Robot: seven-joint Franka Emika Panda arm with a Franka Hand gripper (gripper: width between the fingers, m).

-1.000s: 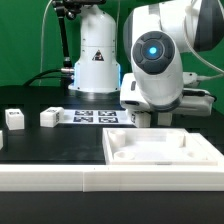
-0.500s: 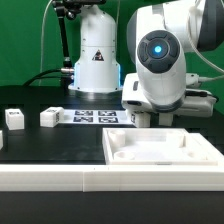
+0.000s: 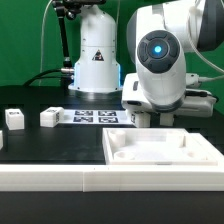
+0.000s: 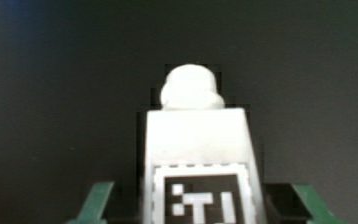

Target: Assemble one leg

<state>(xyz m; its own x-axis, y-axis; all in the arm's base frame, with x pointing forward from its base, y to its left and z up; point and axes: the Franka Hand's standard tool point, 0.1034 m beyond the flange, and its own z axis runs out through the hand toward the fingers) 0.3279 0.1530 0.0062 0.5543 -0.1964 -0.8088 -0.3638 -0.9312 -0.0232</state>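
In the wrist view a white leg (image 4: 201,140) lies on the black table between my gripper's (image 4: 202,205) green fingers (image 4: 105,200). Its tag marker faces the camera and its rounded peg end points away. A black finger pad presses against the leg on each side, and the jaws are closed on it. In the exterior view the gripper (image 3: 150,118) is low at the table behind the large white panel (image 3: 160,150), and that leg is hidden there. Three more small white legs (image 3: 14,119) (image 3: 48,117) are at the exterior view's left.
The marker board (image 3: 97,116) lies on the table behind the panel. A white robot base (image 3: 97,55) stands at the back. A long white rail (image 3: 80,180) runs along the front edge.
The arm shifted slightly toward the exterior view's right a second ago, then stayed still. The parts on the table have not moved.
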